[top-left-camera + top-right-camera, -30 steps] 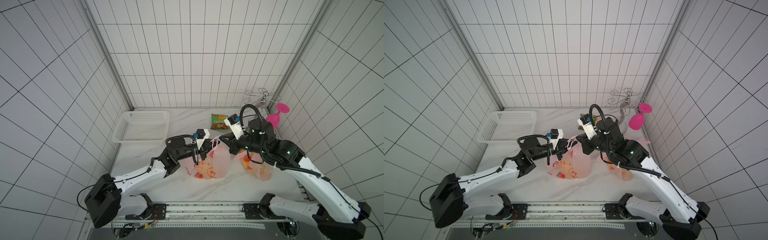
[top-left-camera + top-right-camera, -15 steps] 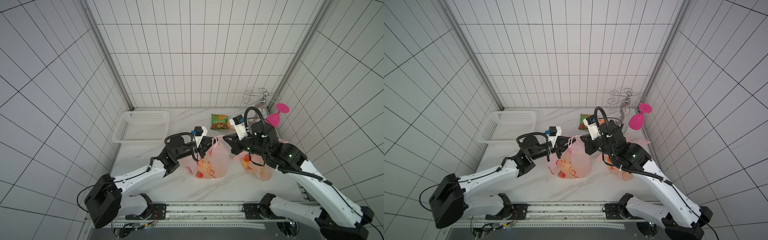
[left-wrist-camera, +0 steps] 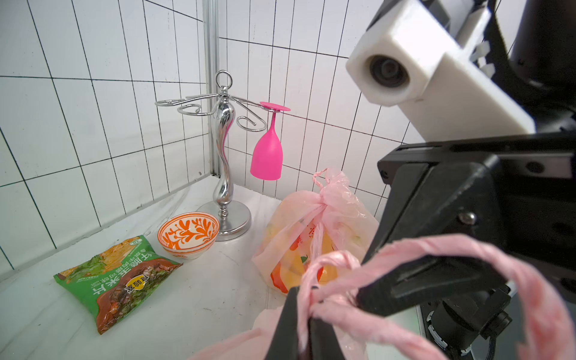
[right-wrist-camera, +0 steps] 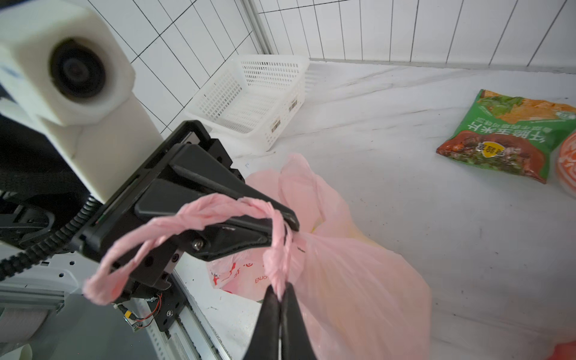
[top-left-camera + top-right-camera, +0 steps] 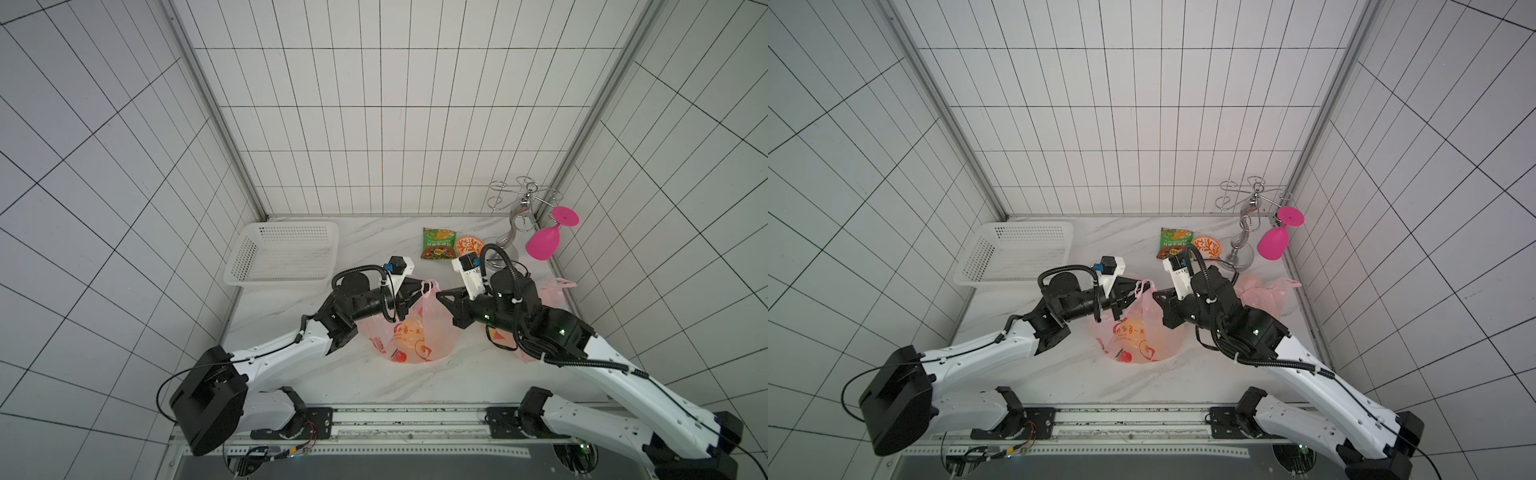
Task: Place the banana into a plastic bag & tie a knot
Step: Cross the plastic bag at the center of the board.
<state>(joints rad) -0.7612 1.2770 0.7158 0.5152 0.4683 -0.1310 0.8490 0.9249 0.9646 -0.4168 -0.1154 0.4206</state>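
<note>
Bag [image 5: 430, 320]: pink, mid-table, upright.
Banana [image 5: 1154, 338]: yellowish shape inside the film; outline unclear.
Left gripper [image 3: 301, 307]: pressed together on a twisted handle [image 3: 330, 258].
Right gripper [image 4: 280, 291]: pressed together on the other handle, which drapes over the left gripper.
Hazards, judged: thin strand slips from a pinch under pull; loop catches on the opposing gripper, so the knot cinches round a finger; hard pull tips the bag or tears film; right arm [image 5: 552, 332] nudges the tied bag [image 3: 299, 224], far right.
</note>
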